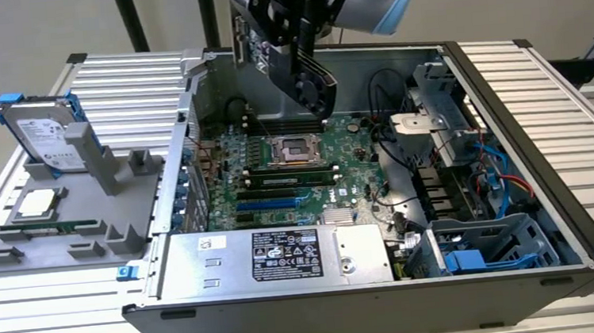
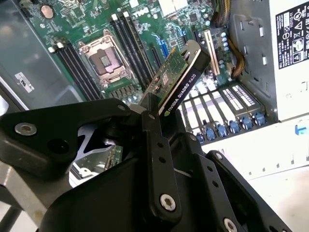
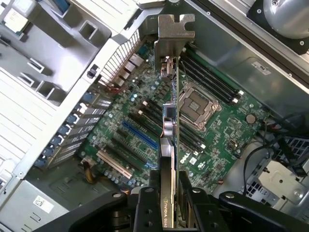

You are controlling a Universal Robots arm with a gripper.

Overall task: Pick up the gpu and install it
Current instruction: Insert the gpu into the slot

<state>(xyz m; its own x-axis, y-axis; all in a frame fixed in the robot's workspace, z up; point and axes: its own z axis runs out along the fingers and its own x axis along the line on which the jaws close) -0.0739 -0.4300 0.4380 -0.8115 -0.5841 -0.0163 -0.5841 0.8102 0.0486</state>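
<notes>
My gripper (image 1: 289,32) hangs over the back of the open computer case (image 1: 556,218) and is shut on the gpu (image 1: 312,82). The card hangs edge-down above the motherboard (image 1: 276,176), near the CPU socket (image 1: 298,147), and does not touch it. In the first wrist view the gpu (image 3: 169,126) runs edge-on away from my gripper (image 3: 169,205), its silver bracket (image 3: 174,31) at the far end, over the case's far wall. In the second wrist view the black-edged green gpu (image 2: 179,79) sticks out past a black finger (image 2: 155,145) over the motherboard (image 2: 72,19).
A silver power supply (image 1: 272,256) fills the case's near side, and drive cages with cables (image 1: 456,170) line the exterior view's right. On the exterior view's left a grey fixture (image 1: 57,225) carries a hard drive (image 1: 45,134), a memory stick (image 1: 47,229) and a processor chip (image 1: 36,203).
</notes>
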